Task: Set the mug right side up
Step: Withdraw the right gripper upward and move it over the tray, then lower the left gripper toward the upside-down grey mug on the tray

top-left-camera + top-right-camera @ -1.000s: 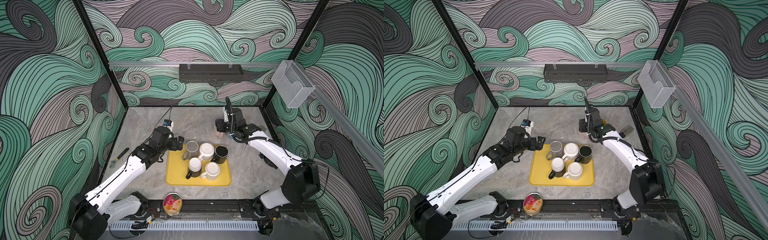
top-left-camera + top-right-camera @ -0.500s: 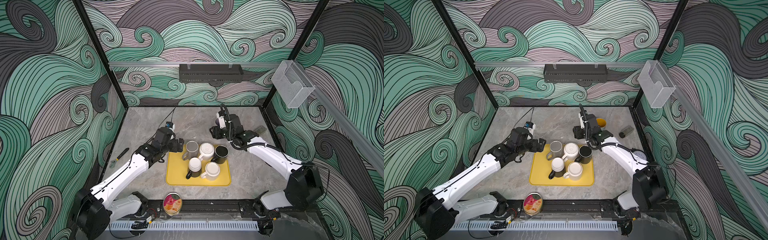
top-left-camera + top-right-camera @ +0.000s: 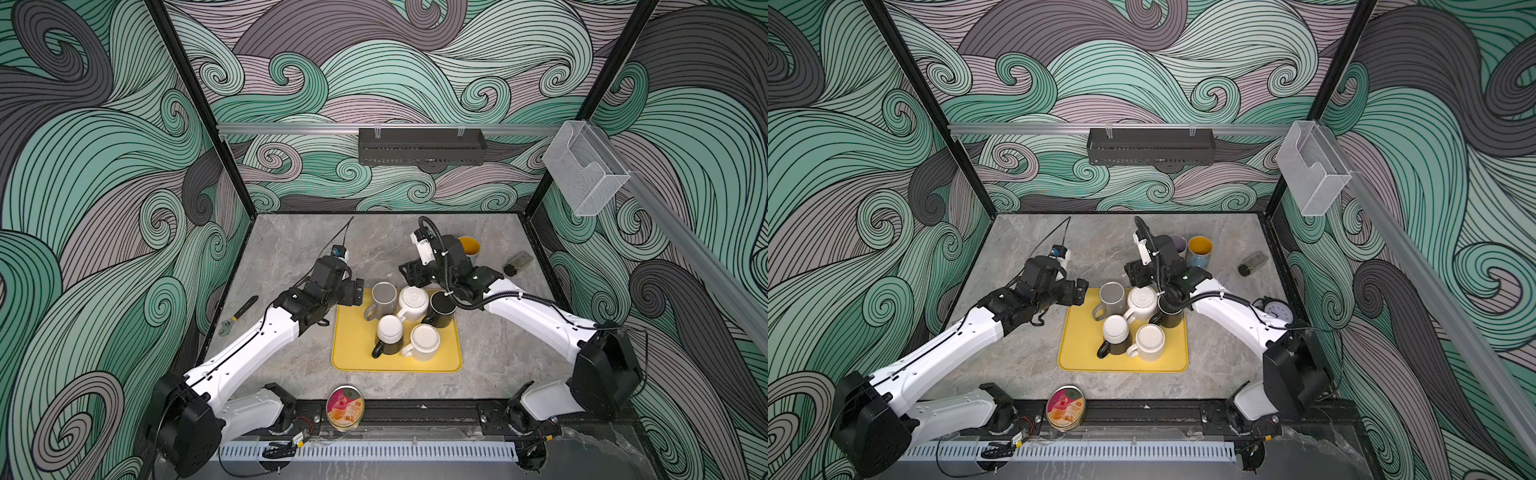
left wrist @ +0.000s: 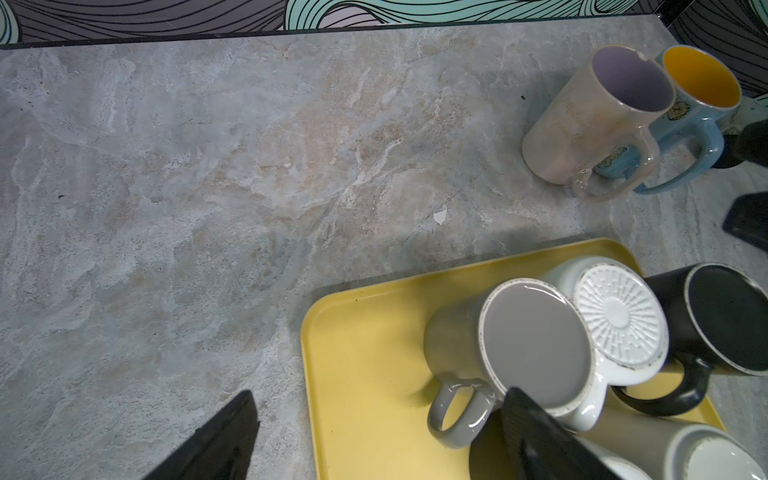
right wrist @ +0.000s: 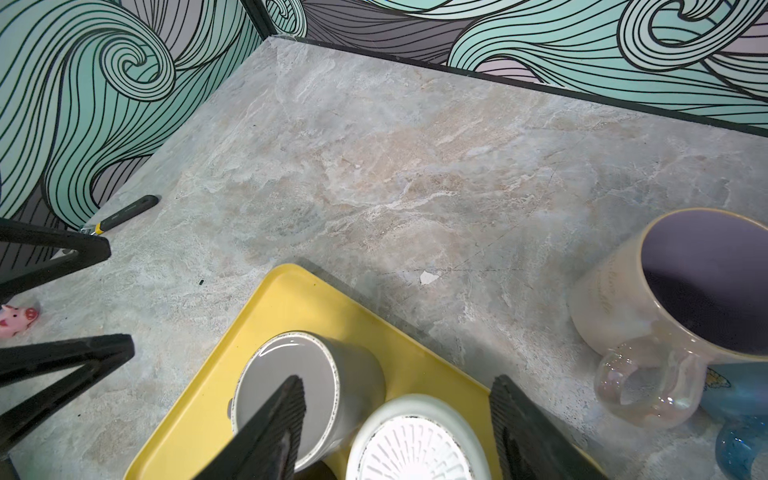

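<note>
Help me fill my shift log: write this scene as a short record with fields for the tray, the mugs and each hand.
tray: yellow, five mugs, all bottom up
back row: grey mug, white mug, black mug
front row: two-tone mug, cream mug
upright: pink mug and blue mug, on the table behind the tray
left hand: open, empty, beside the grey mug
right hand: open, empty, over the white mug
</note>
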`<state>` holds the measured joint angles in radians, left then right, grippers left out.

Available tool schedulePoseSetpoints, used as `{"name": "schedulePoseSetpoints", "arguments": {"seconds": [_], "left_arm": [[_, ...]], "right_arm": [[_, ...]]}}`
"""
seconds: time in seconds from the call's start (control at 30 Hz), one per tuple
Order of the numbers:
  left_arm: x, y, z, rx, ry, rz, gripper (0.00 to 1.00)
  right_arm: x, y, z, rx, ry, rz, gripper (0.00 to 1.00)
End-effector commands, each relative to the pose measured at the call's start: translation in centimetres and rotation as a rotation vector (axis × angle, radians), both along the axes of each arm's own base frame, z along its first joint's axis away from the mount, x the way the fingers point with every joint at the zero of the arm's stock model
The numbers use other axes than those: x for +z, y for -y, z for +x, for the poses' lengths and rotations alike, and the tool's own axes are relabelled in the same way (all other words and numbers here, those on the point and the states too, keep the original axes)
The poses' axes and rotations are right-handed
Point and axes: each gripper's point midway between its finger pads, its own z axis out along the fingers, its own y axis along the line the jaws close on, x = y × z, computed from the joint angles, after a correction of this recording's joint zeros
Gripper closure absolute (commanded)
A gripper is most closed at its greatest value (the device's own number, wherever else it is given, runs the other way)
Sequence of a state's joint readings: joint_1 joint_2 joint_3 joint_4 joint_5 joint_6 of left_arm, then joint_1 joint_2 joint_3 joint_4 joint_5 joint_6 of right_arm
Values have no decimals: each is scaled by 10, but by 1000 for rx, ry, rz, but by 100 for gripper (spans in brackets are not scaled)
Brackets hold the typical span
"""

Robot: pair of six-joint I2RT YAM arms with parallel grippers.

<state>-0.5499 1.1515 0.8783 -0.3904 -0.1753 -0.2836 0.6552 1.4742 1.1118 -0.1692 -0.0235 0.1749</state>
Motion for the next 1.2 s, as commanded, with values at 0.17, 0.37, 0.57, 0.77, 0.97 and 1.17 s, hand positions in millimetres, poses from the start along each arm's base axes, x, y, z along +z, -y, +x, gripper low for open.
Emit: {"name": "schedulePoseSetpoints", "arguments": {"seconds": [0.17,0.37,0.57,0.77,0.97,1.17], "left_arm": [[13,5,9,-37,4,29,8],[15,2,8,-75,22,93,12],[12,4,9,-123,34,133,11],[8,11,11,-152,52,103,12],[-6,17,11,-186,29,81,13],[-26,25,12,-227,0,61,16]], "right_arm": [[9,1,-2,11,83,-29,25],[16,-3,-8,47,110,-5,23],[13,-3,-8,51,106,-25,22],[9,-5,-7,58,97,-35,22],[8,-4,-7,55,99,-52,22],[7,-4,-5,50,98,-63,22]]}}
